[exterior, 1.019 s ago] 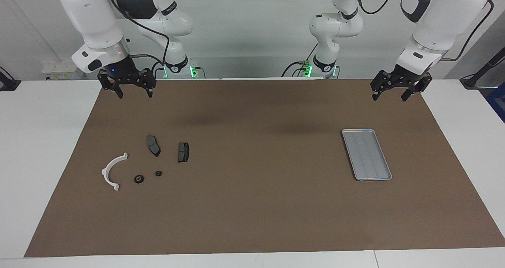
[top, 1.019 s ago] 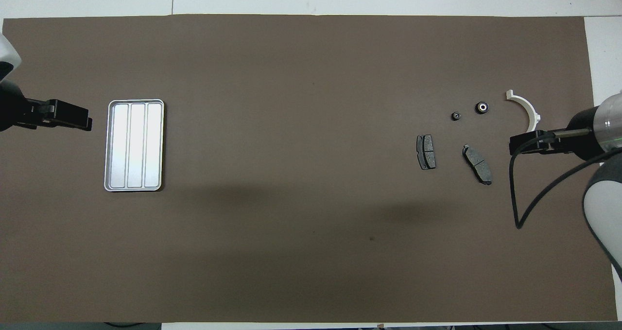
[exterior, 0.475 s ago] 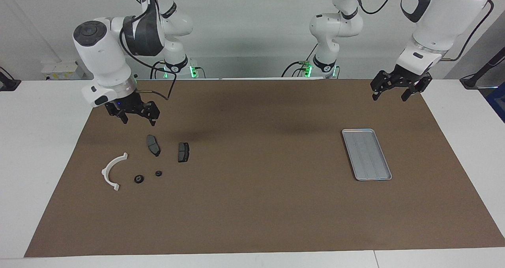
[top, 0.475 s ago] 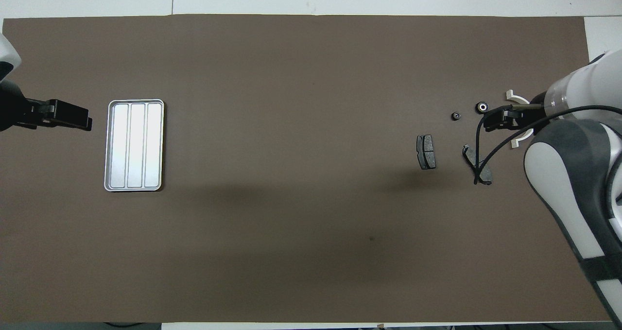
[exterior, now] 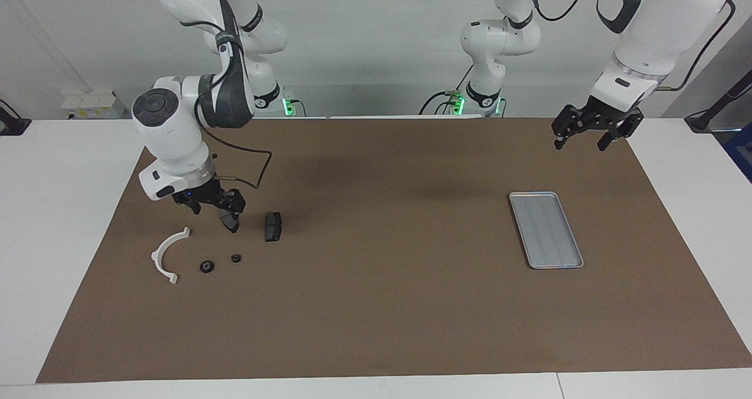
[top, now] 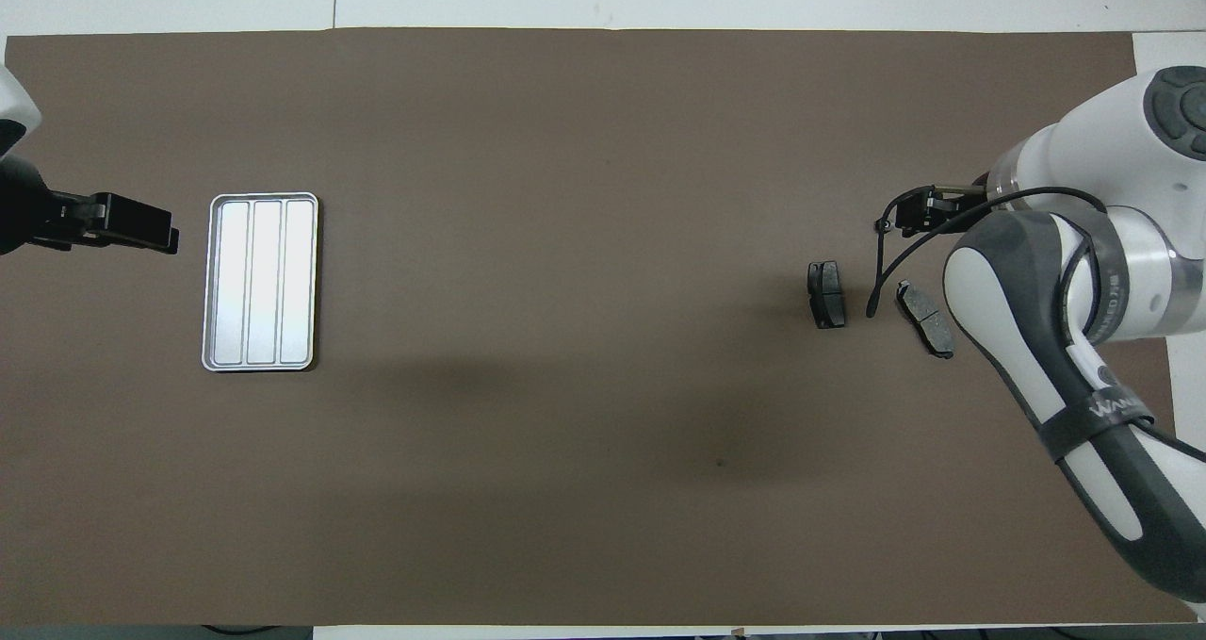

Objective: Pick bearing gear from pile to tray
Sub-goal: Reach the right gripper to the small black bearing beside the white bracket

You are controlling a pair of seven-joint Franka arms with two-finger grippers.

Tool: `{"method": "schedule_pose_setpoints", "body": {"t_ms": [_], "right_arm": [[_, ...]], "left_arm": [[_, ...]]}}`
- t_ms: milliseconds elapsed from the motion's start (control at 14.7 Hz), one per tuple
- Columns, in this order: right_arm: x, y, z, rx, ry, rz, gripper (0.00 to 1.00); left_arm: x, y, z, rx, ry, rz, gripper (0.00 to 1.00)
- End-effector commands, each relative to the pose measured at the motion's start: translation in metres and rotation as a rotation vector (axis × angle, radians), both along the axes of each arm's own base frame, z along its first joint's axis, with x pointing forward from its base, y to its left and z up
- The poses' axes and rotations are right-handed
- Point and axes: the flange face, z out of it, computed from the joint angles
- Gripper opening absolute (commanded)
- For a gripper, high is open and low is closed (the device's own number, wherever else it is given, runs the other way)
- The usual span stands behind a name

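Observation:
The pile lies toward the right arm's end of the mat: a white arc [exterior: 167, 255], two small black round pieces [exterior: 207, 266] [exterior: 236, 258] and two dark pad plates [exterior: 273, 226]. I cannot tell which round piece is the bearing gear. My right gripper [exterior: 212, 212] hangs low and open, holding nothing, over the small round pieces. In the overhead view this arm hides the arc and the larger round piece. The silver tray [exterior: 531, 194] [top: 261, 196] lies bare toward the left arm's end. My left gripper [exterior: 580, 145] waits open in the air beside it.
A brown mat [exterior: 382, 305] covers most of the white table [exterior: 53, 211]. The right arm's black cable [exterior: 252, 170] loops above the pile. Between the pile and the tray lies a broad stretch of bare mat.
The right arm has swung down and away from the robots' edge of the mat, and its gripper now hangs low over the pile. The left arm, the tray and the parts have not moved.

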Motion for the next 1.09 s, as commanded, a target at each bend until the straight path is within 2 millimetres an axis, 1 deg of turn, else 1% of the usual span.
{"method": "schedule_pose_setpoints", "body": {"t_ms": [0, 68, 204, 272, 475, 611, 679, 883, 1019], "right_arm": [[0.011, 0.004, -0.026, -0.01, -0.022, -0.058, 1.0], [0.014, 0.004, -0.035, -0.009, -0.022, -0.074, 1.0], [0.017, 0.005, -0.046, -0.008, -0.027, -0.113, 0.95], [0.018, 0.006, -0.053, -0.008, -0.025, -0.134, 0.94], [0.024, 0.007, -0.073, -0.005, -0.036, -0.162, 0.95], [0.026, 0.007, -0.08, -0.008, -0.035, -0.164, 0.96], [0.029, 0.007, -0.088, -0.007, -0.043, -0.17, 0.97], [0.035, 0.006, -0.103, -0.003, -0.069, -0.172, 0.97], [0.038, 0.006, -0.107, -0.001, -0.074, -0.193, 0.97]], "left_arm": [[-0.006, 0.0, 0.001, -0.005, 0.001, 0.005, 1.0], [-0.006, 0.0, 0.002, -0.006, 0.0, 0.005, 1.0], [-0.006, 0.0, 0.001, -0.005, 0.001, 0.005, 1.0], [-0.006, 0.0, 0.001, -0.005, 0.001, 0.005, 1.0], [-0.006, 0.0, 0.001, -0.004, 0.001, 0.005, 1.0], [-0.006, 0.0, 0.001, -0.004, 0.001, 0.005, 1.0], [-0.006, 0.0, 0.001, -0.004, 0.001, 0.005, 1.0], [-0.006, 0.0, 0.001, -0.004, 0.001, 0.005, 1.0], [-0.006, 0.0, 0.001, -0.005, 0.001, 0.005, 1.0]]}}
